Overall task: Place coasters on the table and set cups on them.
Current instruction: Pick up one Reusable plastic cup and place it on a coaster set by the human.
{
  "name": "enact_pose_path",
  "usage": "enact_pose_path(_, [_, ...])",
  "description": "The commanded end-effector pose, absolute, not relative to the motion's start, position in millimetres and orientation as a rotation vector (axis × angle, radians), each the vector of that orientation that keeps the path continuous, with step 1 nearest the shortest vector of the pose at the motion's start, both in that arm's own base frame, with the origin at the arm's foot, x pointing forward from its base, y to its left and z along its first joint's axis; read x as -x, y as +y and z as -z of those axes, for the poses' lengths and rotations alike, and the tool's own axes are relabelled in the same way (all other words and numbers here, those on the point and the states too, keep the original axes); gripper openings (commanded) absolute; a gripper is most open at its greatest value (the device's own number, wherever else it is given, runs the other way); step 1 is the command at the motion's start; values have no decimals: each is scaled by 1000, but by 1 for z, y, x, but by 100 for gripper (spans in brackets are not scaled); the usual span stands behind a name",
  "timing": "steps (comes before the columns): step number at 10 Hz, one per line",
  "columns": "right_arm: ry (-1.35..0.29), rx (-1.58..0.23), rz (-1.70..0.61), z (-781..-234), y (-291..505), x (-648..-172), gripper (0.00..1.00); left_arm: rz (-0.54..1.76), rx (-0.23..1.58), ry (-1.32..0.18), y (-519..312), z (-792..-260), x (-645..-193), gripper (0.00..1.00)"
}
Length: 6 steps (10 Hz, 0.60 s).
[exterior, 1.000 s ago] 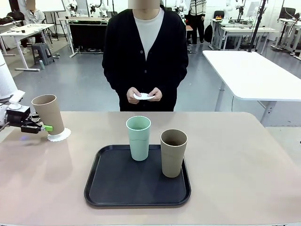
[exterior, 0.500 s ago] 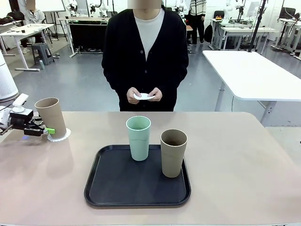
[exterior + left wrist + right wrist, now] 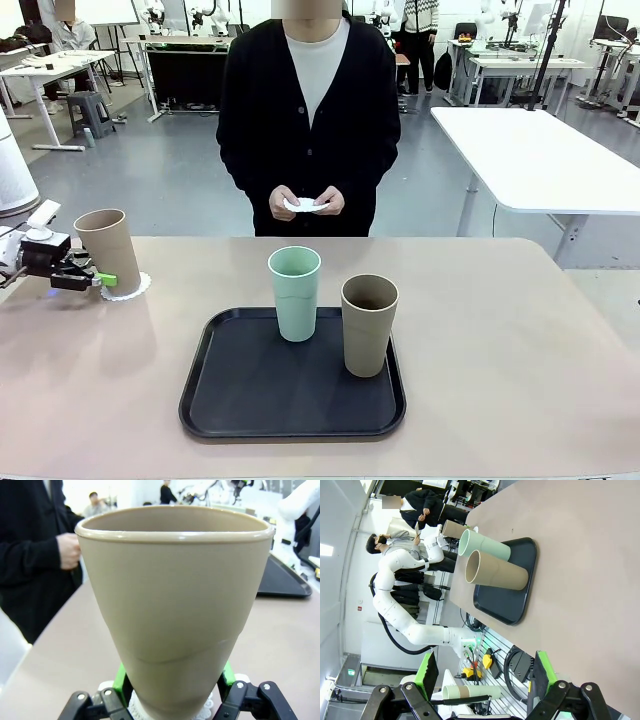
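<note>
Beige table [image 3: 500,330], matte. Off to the right of the left pincer [image 3: 97,279] is a black tray [image 3: 230,405] with a mint cup [image 3: 295,292] and a tan cup [image 3: 368,325] standing on it. Left pincer is clamped low on the other tan cup [image 3: 106,243], which sits upright on a lacy coaster [image 3: 128,290] just beside the pads. Right pincer [image 3: 482,677] hangs with jaws apart, empty. Further back a person [image 3: 300,120] holds a white disc [image 3: 306,205]. Behind them it's grey floor [image 3: 150,180] and white tables [image 3: 530,150].

Beige table [image 3: 500,350]: black tray [image 3: 250,390] centre, lace coaster [image 3: 128,294] far left.
</note>
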State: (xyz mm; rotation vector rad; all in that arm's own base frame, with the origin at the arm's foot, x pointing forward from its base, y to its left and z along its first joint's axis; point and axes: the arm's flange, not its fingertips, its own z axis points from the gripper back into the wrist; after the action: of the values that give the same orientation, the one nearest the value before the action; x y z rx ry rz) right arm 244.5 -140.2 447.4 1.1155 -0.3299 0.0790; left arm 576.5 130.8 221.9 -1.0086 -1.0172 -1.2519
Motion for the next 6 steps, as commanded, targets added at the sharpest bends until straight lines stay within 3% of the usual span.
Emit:
enact_pose_path(1, [-338, -1123, -83, -447, -140, -246, 100, 1271, 1026, -995, 132, -222, -577, 81])
enact_pose_path(4, [-338, -1123, -83, -447, -140, -246, 100, 1273, 1026, -983, 132, -217, -576, 81])
enact_pose_path(5, [-338, -1123, -83, -447, -140, -246, 100, 1275, 1025, -982, 132, -217, -577, 100])
enact_pose_path(6, [-338, -1123, -83, -447, -140, -246, 100, 1276, 1023, -983, 132, -217, -576, 100])
